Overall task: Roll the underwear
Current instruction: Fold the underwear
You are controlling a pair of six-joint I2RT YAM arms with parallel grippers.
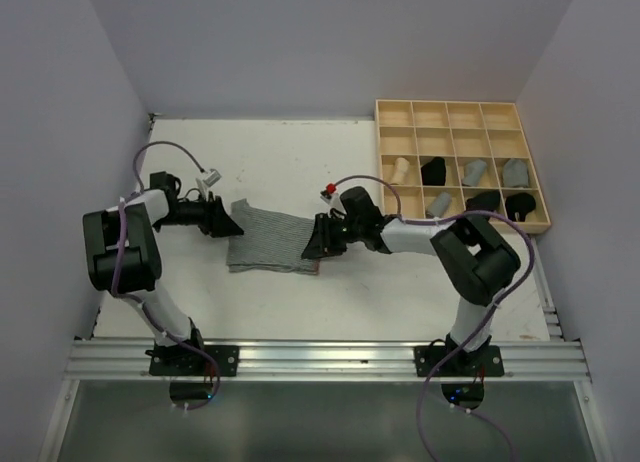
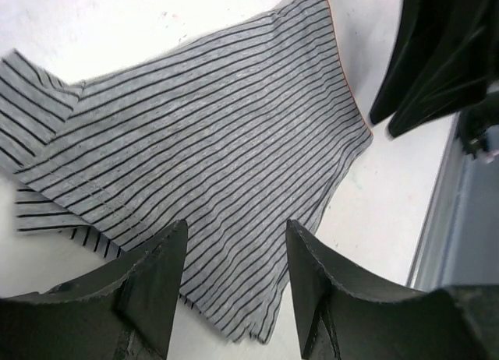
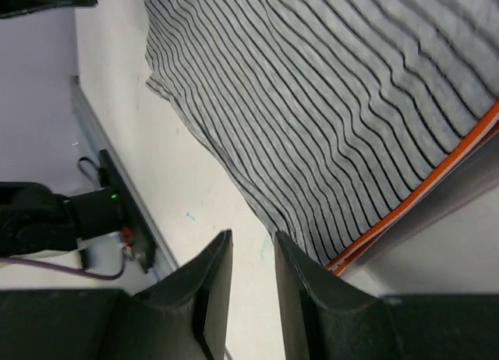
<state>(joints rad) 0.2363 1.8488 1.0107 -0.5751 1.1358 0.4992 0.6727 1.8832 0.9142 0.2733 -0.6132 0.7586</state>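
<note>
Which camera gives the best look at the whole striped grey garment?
The top external view: it shows the striped grey garment nearly whole, lying flat. The left wrist view shows most of it close up, stripes sharp, edges cut off. The right wrist view shows only one part, with the orange trim.

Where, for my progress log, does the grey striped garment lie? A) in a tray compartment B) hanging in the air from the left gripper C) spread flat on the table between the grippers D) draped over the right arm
C: the striped underwear lies spread on the white table between the left gripper and the right gripper.
</note>
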